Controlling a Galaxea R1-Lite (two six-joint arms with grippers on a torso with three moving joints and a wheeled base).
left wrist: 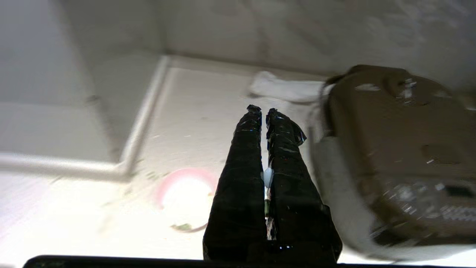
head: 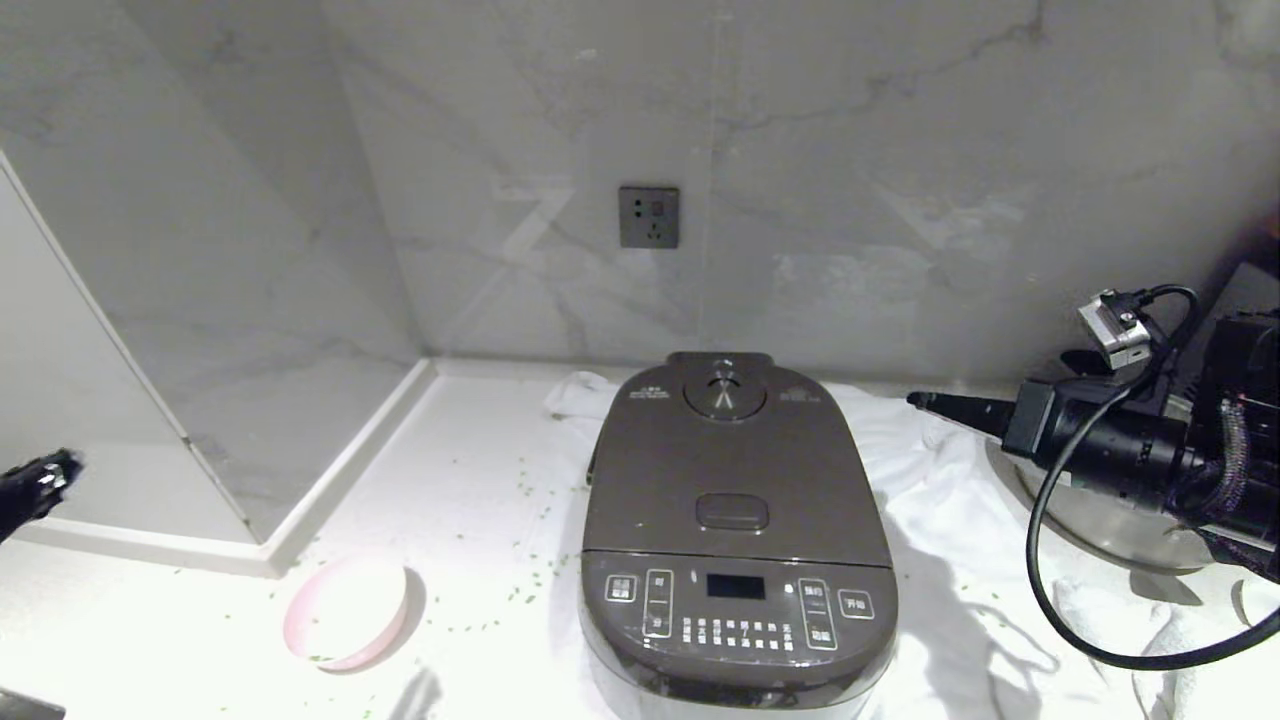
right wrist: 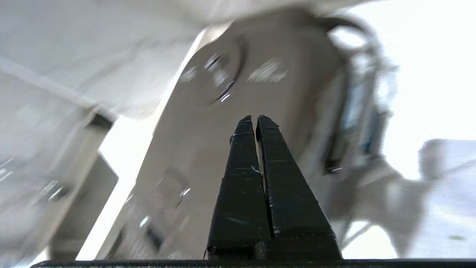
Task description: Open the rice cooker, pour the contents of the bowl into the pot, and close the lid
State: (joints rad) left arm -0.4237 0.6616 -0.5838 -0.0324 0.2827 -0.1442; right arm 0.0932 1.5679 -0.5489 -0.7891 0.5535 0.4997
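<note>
The rice cooker (head: 738, 540) sits mid-desk with its lid (head: 730, 465) down. The pink bowl (head: 348, 610) lies near-left, apparently emptied, green bits scattered around. Both grippers, left (left wrist: 263, 108) and right (head: 915, 399), have jaws together, holding nothing. The task looks finished.

My left gripper (left wrist: 260, 108) sits low at the far left edge of my head view, fingers pressed together and holding nothing. My right arm (head: 1130, 450) reaches in level from the right, its gripper (head: 915, 399) closed too, tips pointing leftward, a black cable looping beneath the wrist.
</note>
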